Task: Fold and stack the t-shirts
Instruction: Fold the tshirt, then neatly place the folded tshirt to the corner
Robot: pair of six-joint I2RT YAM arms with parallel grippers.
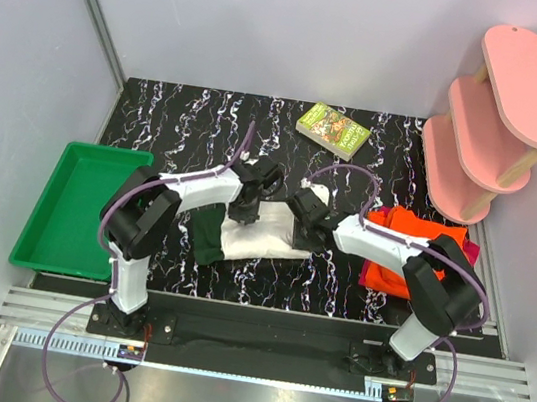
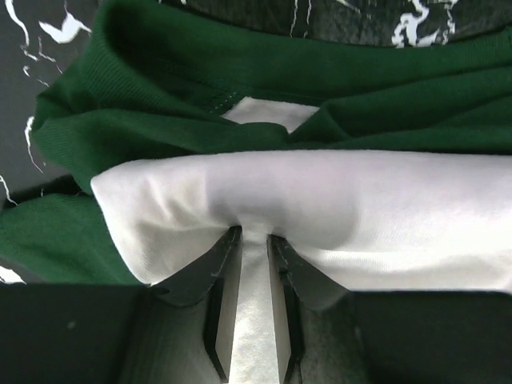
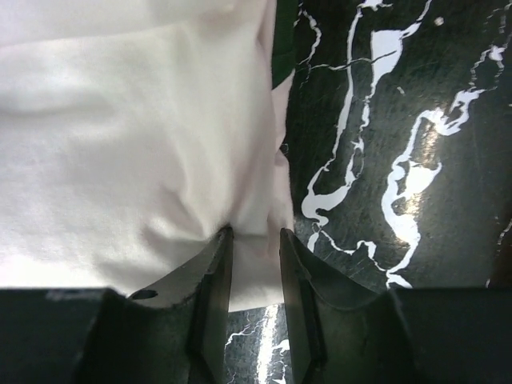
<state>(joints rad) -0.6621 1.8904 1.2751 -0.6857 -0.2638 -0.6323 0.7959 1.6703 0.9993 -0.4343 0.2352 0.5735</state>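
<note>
A cream-white t-shirt with dark green sleeves [image 1: 248,238] lies folded in the middle of the black marbled table. My left gripper [image 1: 245,210] is at its far edge, part open over the white cloth [image 2: 254,240]; green sleeve folds [image 2: 160,88] bunch beyond it. My right gripper [image 1: 307,229] is at the shirt's right edge, its jaws part open at the white hem [image 3: 254,240]. An orange t-shirt [image 1: 409,244] lies on a magenta-red one [image 1: 467,253] at the right, under my right arm.
A green plastic tray [image 1: 70,207] sits at the table's left edge. A small green illustrated book [image 1: 333,130] lies at the back. A pink three-tier shelf [image 1: 503,120] stands at the back right corner.
</note>
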